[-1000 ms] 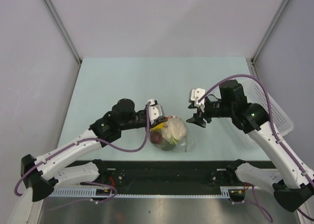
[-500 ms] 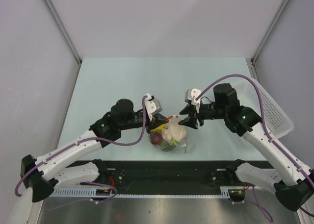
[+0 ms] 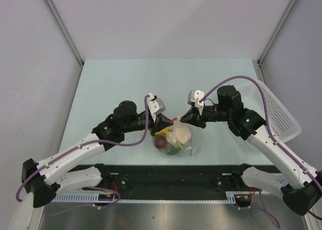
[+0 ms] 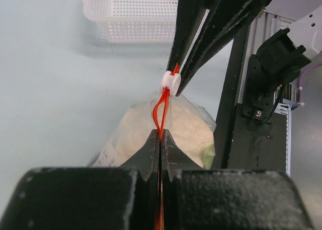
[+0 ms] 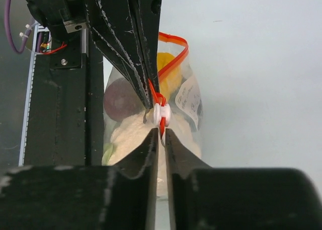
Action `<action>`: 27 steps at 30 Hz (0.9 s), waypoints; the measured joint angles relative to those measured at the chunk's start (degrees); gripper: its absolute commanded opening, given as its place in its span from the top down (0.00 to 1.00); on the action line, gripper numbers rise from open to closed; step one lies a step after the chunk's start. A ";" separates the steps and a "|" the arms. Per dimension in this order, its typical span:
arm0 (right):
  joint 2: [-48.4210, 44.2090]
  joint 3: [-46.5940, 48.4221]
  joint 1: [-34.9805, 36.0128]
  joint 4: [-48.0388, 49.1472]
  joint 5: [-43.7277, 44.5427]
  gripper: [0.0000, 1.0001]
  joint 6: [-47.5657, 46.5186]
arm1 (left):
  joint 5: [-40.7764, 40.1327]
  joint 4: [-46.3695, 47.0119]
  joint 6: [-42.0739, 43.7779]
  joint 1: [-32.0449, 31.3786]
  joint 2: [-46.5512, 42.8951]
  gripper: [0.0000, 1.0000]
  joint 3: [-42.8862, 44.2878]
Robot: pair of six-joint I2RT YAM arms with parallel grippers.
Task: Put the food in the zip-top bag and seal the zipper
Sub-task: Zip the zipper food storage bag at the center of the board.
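The zip-top bag (image 3: 177, 141) lies near the table's front edge, and the food shows through it: a pale cream piece (image 3: 180, 134), a dark red one (image 3: 160, 141), a yellow one (image 5: 168, 71) and some lime green (image 3: 176, 146). The orange-red zipper (image 4: 160, 109) runs along its raised mouth, with a white slider (image 5: 162, 114) on it. My left gripper (image 4: 160, 134) is shut on the zipper near the slider. Facing it from the right, my right gripper (image 5: 161, 132) is shut on the zipper just behind the slider. In the top view the two grippers (image 3: 163, 123) (image 3: 185, 119) nearly meet over the bag.
A white perforated basket (image 3: 279, 111) stands at the table's right edge, under the right arm's elbow. Black rail hardware (image 3: 176, 182) runs along the near edge just in front of the bag. Grey walls (image 3: 40, 64) close in the left, right and far sides.
My right gripper has moved left to the bag's mouth and shut on the zipper by the slider. The left gripper stayed shut on the zipper and kept about the same place.
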 measured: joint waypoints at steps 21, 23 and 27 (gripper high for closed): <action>0.00 -0.02 1.14 0.26 0.81 1.00 -6.95 | 6.36 -7.65 15.39 0.07 4.85 0.40 12.39; 0.00 -0.02 1.22 0.24 0.81 1.00 -7.58 | 7.28 -8.55 16.59 0.07 6.12 0.45 12.74; -0.02 -0.02 1.25 0.17 0.81 1.00 -8.31 | 8.70 -10.40 18.80 0.07 8.33 0.65 13.25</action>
